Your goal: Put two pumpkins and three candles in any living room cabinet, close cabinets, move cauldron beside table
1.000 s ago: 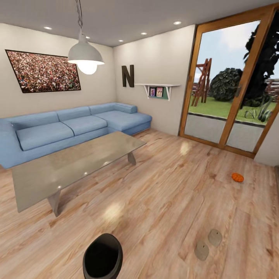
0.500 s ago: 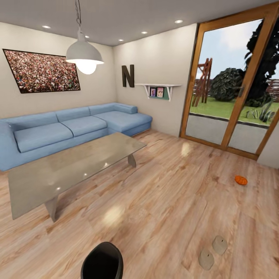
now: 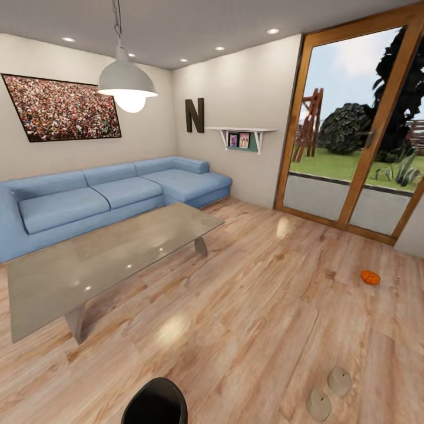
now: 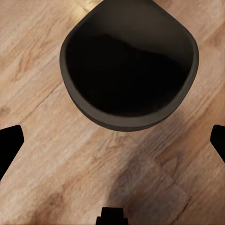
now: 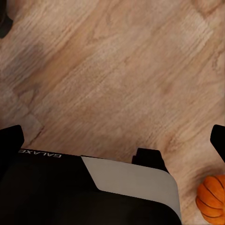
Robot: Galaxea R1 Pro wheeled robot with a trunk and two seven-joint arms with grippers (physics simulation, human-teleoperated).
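Note:
A small orange pumpkin (image 3: 370,277) lies on the wood floor at the right, near the glass doors. Two squat beige candles (image 3: 340,380) (image 3: 319,404) stand side by side on the floor at the lower right. The black cauldron (image 3: 154,403) sits on the floor at the head view's bottom edge. In the left wrist view the cauldron (image 4: 129,70) lies just beyond my left gripper (image 4: 112,140), which is open and empty. My right gripper (image 5: 115,143) is open over bare floor, with a pumpkin (image 5: 213,197) beside my base. The cabinet is out of view.
A long grey low table (image 3: 106,259) stands left of centre, with a blue corner sofa (image 3: 112,197) behind it. A pendant lamp (image 3: 127,85) hangs above. Glass sliding doors (image 3: 353,129) fill the right wall. My dark base (image 5: 70,187) is close under the right gripper.
The whole head view has shifted as the camera moved: table, pumpkin, candles and cauldron slid lower and outward in the picture. No object itself has moved.

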